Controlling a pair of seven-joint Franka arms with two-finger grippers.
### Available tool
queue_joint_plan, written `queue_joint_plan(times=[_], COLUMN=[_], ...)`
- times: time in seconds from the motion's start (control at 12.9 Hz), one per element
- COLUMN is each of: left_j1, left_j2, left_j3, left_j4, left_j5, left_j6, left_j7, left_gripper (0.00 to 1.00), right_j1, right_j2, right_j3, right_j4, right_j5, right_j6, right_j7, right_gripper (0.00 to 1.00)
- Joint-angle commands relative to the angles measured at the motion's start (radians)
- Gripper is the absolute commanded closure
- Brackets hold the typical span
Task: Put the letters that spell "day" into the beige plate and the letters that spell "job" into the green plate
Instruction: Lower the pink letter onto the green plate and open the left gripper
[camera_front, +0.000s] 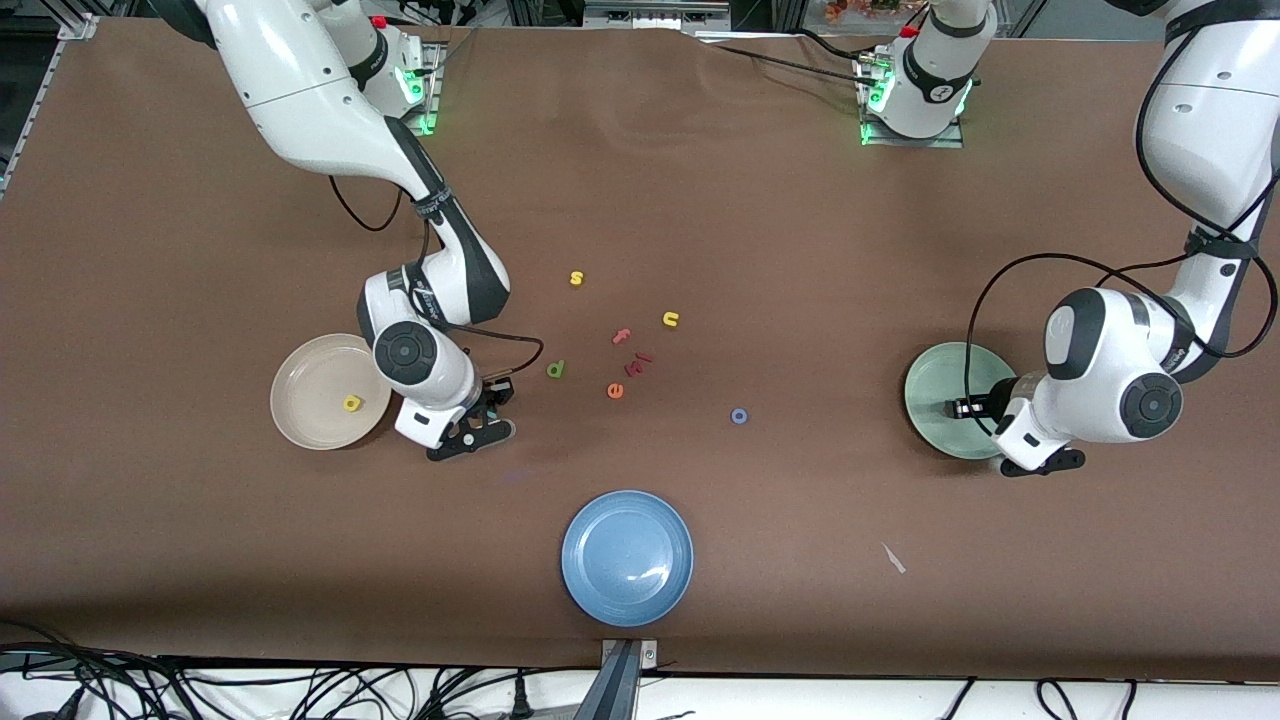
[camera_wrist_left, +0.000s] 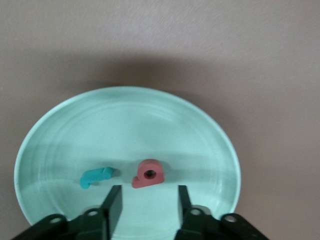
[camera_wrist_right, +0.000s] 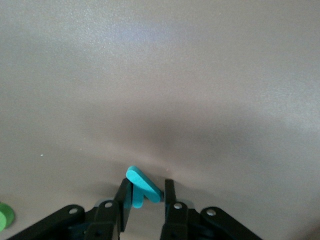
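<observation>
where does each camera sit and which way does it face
front: high across the table, facing both arms, plates and loose letters.
left wrist: on the left arm, looking down past the open left gripper into the green plate.
right wrist: above the table, right gripper closing on the teal y.
shared: green plate in front and left wrist.

My read: robotics lab, not home or shop. Tabletop (camera_front: 800, 560) wrapped in brown paper sheet, filling frame. Two white arms bolted on metal base plates (camera_front: 912, 135) at top edge, green status lights glowing there. Loose cable tangle (camera_front: 150, 690) along bottom left. Aluminium frame rails in top corners. Camera mount strut (camera_front: 620, 680) at bottom centre.
</observation>
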Motion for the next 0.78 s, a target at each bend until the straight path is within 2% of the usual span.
queue_joint_plan(times=[0.0, 0.23, 0.39, 0.7], left_j1=[-0.028, -0.050, -0.144, -0.315], left_j2=[-0.023, -0.012, 0.013, 0.120], left_j3=[-0.035, -0.113, -0.118, -0.106], left_j4=[0.016, 0.060, 0.117, 0.243], left_j5=[0.007, 0.006, -0.015, -0.034], left_j6=[-0.026, -0.040, -0.025, 0.099], left_j7=[-0.061, -0.222, -0.363, -0.590], left_gripper=[0.00, 0.00, 0.00, 0.00], right_j1=[0.008, 0.008, 0.008, 0.002], right_j2=[0.019, 0.019, 0.015, 0.002], right_j3=[0.004, 0.004, 0.004, 0.003], right_j4=[0.015, 0.014, 0.018, 0.018], right_j5=[0.009, 0.009, 0.009, 0.011], right_j6=[0.008, 0.008, 0.005, -0.007], right_j7=[0.023, 0.023, 0.028, 0.034], right_gripper=[0.71, 0.79, 0.87, 0.91])
